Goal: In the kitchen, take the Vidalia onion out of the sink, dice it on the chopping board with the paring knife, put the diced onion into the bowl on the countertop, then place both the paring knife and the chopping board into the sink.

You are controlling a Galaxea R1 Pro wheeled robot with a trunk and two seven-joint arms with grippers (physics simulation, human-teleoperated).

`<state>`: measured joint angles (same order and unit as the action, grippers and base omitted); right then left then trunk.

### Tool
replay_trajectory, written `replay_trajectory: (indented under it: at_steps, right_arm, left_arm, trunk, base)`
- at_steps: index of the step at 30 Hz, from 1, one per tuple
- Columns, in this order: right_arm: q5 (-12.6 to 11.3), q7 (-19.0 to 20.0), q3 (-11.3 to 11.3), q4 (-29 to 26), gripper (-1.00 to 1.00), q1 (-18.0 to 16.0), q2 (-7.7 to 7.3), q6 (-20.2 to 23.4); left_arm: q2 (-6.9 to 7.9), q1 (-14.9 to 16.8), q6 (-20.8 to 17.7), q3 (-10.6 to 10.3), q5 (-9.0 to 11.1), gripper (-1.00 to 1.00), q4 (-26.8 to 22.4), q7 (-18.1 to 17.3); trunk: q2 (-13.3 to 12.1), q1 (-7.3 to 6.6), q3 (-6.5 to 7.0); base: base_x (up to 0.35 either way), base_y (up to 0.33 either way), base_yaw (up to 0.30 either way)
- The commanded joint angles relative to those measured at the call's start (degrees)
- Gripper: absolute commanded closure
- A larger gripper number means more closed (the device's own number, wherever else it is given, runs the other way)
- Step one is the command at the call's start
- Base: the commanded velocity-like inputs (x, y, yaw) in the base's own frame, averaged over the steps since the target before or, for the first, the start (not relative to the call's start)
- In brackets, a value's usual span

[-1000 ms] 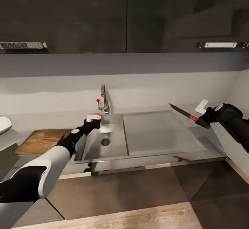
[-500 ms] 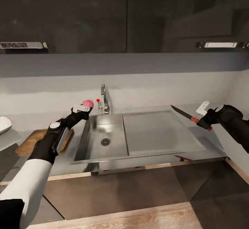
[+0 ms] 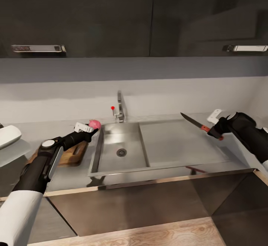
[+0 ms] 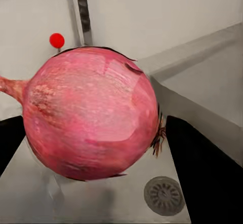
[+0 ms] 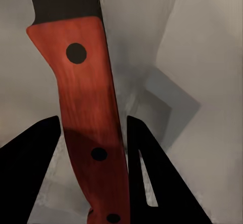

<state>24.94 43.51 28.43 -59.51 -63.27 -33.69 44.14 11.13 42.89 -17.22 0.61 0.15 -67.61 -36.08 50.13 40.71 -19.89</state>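
Note:
My left gripper [image 3: 90,126] is shut on the pink Vidalia onion [image 3: 95,123], holding it in the air just left of the sink [image 3: 120,150], beside the basin's left rim. In the left wrist view the onion [image 4: 91,120] sits between the dark fingers [image 4: 202,173], with the drain below. The wooden chopping board [image 3: 71,155] lies on the countertop [image 3: 74,175] under my left forearm, partly hidden. My right gripper [image 3: 214,130] is shut on the paring knife [image 3: 196,123], its dark blade pointing left above the drainboard [image 3: 178,145]. The orange-red handle [image 5: 88,112] shows between the right fingers. The white bowl [image 3: 7,136] sits at the far left edge.
A chrome tap [image 3: 120,106] with a red knob [image 3: 112,108] stands behind the basin. Dark wall cabinets [image 3: 111,15] hang above, with a pale wall behind. Below the counter edge are dark cabinet fronts and light wood floor [image 3: 149,235].
My left gripper lifted the onion out of the basin and carried it left, to just beside the sink's left rim. The head view shifted, so the sink appears further right. The right arm barely moved.

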Motion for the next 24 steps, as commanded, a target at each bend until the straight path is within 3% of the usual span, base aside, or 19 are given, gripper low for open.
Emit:
replay_trajectory:
  at_steps: [1, 3, 5, 9, 10, 12, 13, 14, 19, 24]
  right_arm:
    - [0.36, 0.55, -0.74, -0.11, 1.00, -0.09, 0.50, 1.03]
    - [-4.82, 1.41, -10.47, -0.15, 1.00, -0.09, 2.47, 4.07]
    - [-11.54, 2.44, -16.48, -0.15, 1.00, -0.09, 2.95, 4.67]
    - [-21.51, 3.57, -20.48, -0.16, 1.00, -0.09, 3.22, 4.97]
    - [-23.17, 3.72, -20.52, -0.16, 1.00, -0.09, 3.34, 4.98]
    - [-23.64, 3.80, -19.29, -0.16, 1.00, -0.09, 3.45, 4.98]
    - [-23.90, 3.85, -18.12, -0.16, 1.00, -0.09, 3.50, 4.92]
    - [-23.93, 3.85, -17.94, -0.16, 1.00, -0.09, 3.52, 4.91]
    - [-23.92, 3.86, -14.00, -0.16, 1.00, -0.09, 3.52, 4.97]
    - [-23.56, 3.83, -12.54, -0.16, 1.00, -0.09, 3.39, 4.99]
  left_arm:
    - [0.05, 0.02, -2.10, 0.08, 0.03, 1.00, -0.65, -0.30]
    - [0.08, 0.00, -8.18, 0.09, 0.03, 1.00, -2.44, -0.37]
    - [0.07, 0.00, -9.65, 0.09, 0.03, 1.00, -3.14, -0.39]
    - [0.04, 0.00, -10.56, 0.12, 0.03, 1.00, -4.02, -0.39]
    - [0.04, 0.00, -10.93, 0.14, 0.03, 1.00, -4.56, -0.39]
    - [0.04, 0.00, -12.72, 0.16, 0.01, 1.00, -5.93, -0.39]
    - [0.04, 0.00, -17.39, 0.11, -0.05, 1.00, -8.50, -0.39]
    - [0.04, 0.00, -18.03, 0.09, -0.05, 1.00, -8.88, -0.39]
    - [0.04, 0.00, -19.09, 0.07, -0.06, 1.00, -9.49, -0.39]
    - [0.04, 0.00, -19.32, 0.09, -0.06, 1.00, -9.46, -0.38]
  trunk:
    - [0.06, 0.01, -0.08]
    - [0.06, 0.01, -0.08]
    - [0.06, 0.01, -0.08]
    - [0.06, 0.01, -0.08]
    - [0.06, 0.01, -0.08]
    - [0.06, 0.01, -0.08]
    - [0.06, 0.01, -0.08]
    - [0.06, 0.01, -0.08]
    - [0.06, 0.01, -0.08]
    - [0.06, 0.01, -0.08]
  base:
    - [0.000, 0.084, 0.000]
    - [0.000, 0.026, 0.000]
    - [0.000, 0.009, 0.000]
    - [0.000, 0.003, 0.000]
    - [0.000, 0.000, 0.000]
    - [0.000, 0.000, 0.000]
    - [0.000, 0.124, 0.000]
    - [0.000, 0.194, 0.000]
    - [0.000, 0.278, 0.000]
    - [0.000, 0.314, 0.000]
